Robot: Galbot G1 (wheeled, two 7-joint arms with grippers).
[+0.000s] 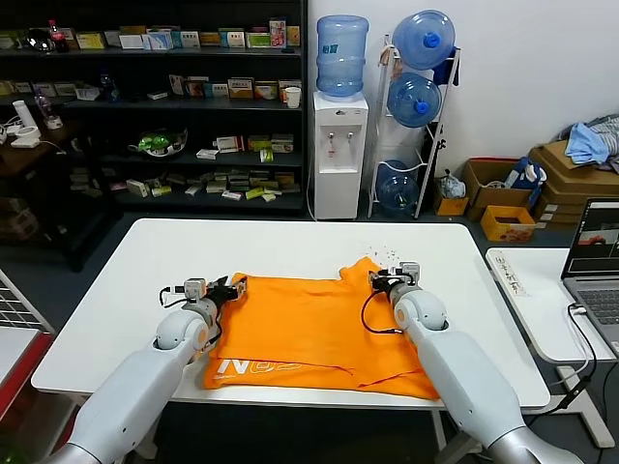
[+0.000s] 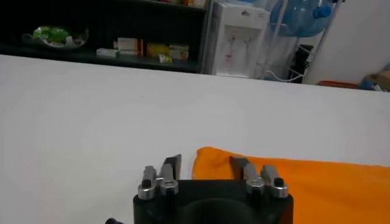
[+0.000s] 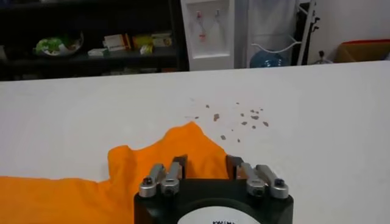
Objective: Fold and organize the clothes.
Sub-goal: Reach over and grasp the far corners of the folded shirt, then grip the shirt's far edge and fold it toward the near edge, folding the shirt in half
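Observation:
The clothes are one bright orange T-shirt [image 1: 309,329] lying flat on the white table [image 1: 290,242], with white lettering [image 1: 261,367] along its near edge. My left gripper [image 1: 232,285] is low at the shirt's far left corner. In the left wrist view its fingers [image 2: 205,167] stand apart with the orange corner [image 2: 210,159] between them. My right gripper [image 1: 380,277] is down at the far right corner, by the raised point of fabric. The right wrist view shows its fingers [image 3: 207,164] straddling the orange cloth [image 3: 183,146], still apart.
Small dark specks [image 3: 241,119] dot the table beyond the right gripper. A laptop [image 1: 595,261] sits on a side table at right. Behind the table stand a water dispenser [image 1: 338,145], dark shelves [image 1: 155,106] and cardboard boxes with a light blue cloth [image 1: 585,143].

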